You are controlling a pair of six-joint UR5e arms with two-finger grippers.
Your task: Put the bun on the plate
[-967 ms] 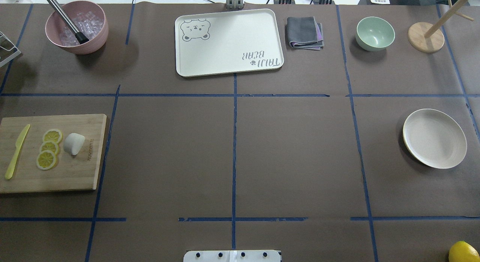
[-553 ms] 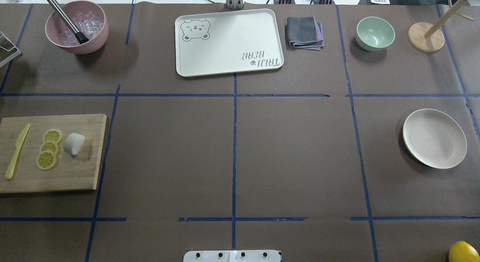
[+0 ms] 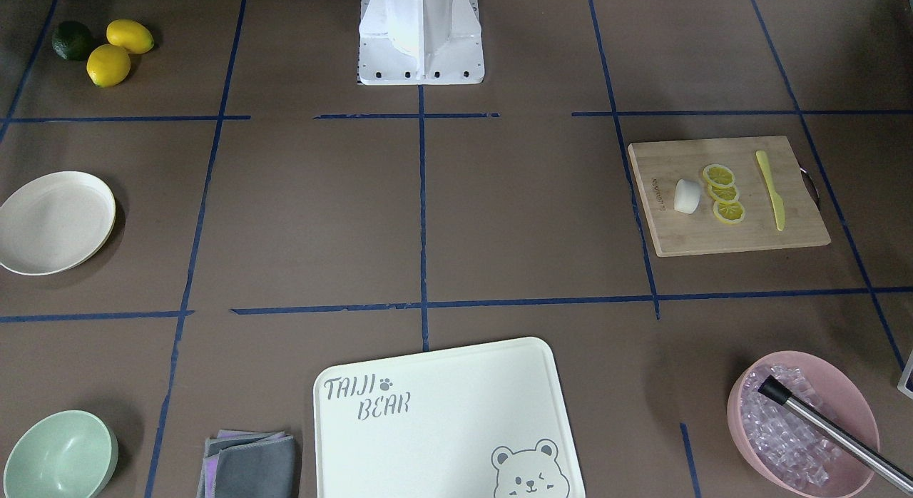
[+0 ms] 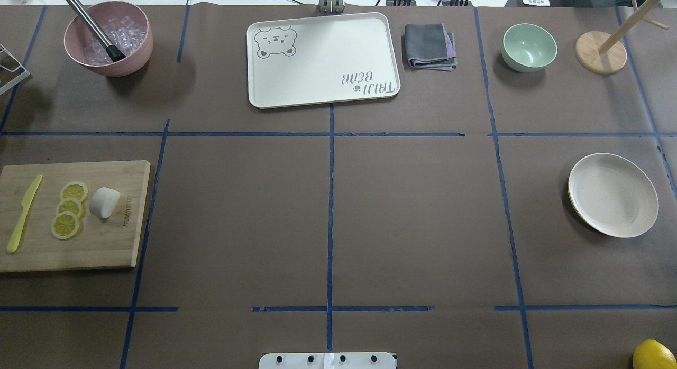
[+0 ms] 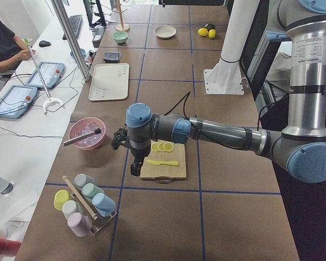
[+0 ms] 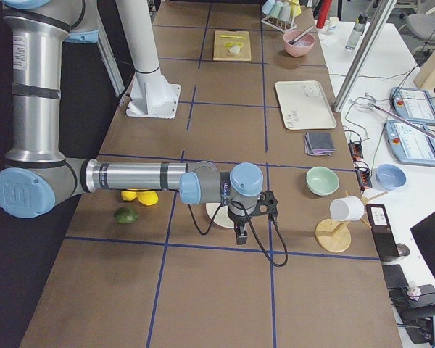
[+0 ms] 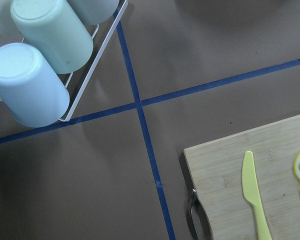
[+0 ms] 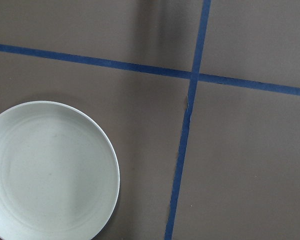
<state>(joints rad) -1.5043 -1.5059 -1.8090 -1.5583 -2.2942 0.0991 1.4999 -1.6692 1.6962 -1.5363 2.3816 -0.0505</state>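
Bun: the small smooth white rounded bun is laid on its side on the pale bamboo cutting board, just beside three yellow lemon slices. Its long axis is slanted across the board.
Left gripper: the left gripper is hung just off the board's handle end. The bun lies beyond the yellow plastic knife and the slices, toward the robot's right. Whether the jaws are spread cannot be told.
Right gripper: the right gripper is held near the round cream-white plate. Its jaws cannot be judged either.
Nearer arm: the left is judged nearer the bun.
Surface and room: brown paper is crossed by blue tape lines. Bare wood is left on the bun's side away from the slices. The plate lies well apart from the board.
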